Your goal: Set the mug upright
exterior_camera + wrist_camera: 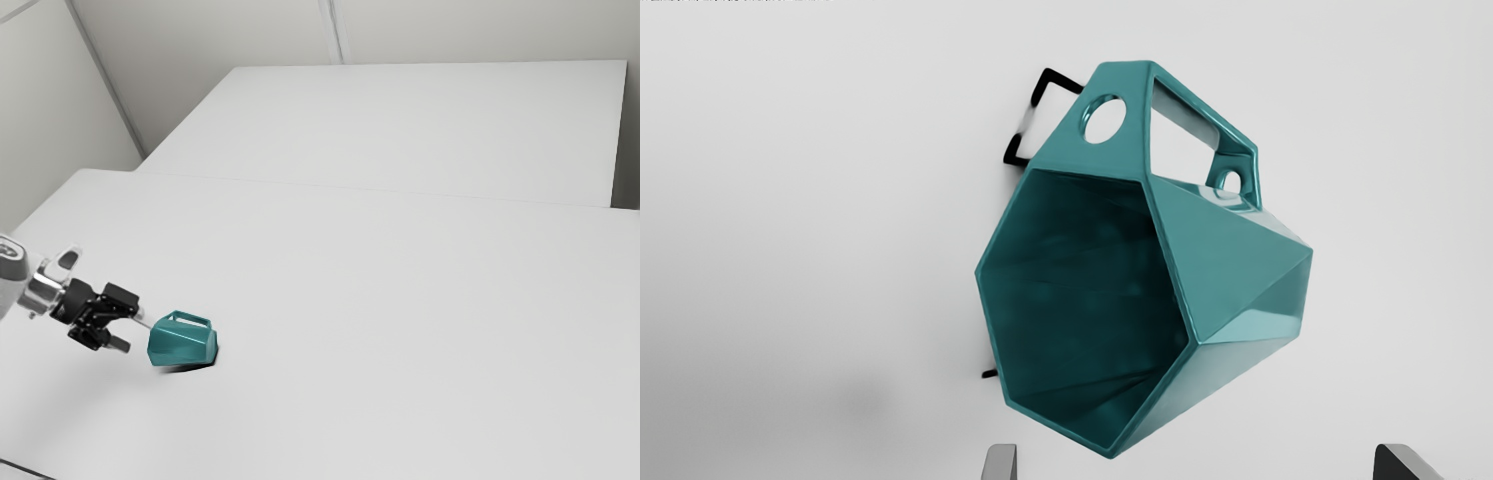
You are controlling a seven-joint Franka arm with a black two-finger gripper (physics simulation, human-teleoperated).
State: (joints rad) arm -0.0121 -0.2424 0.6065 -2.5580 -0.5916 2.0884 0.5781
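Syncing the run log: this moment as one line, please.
mug: on its side | mouth: toward gripper | handle: uppermost | gripper: open, mug not held | upright: not yet

scanning for lettering, and can't read any, not a word, not a number! just dark specks [733, 1] well apart from the mug [1233, 267], too cut off to read, and a small dark mark [8, 251] on the arm [10, 288], left of the mug in the exterior view, illegible too.

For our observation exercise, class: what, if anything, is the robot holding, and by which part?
Nothing is held: the pincer is open, and the mug lies outside its grip.
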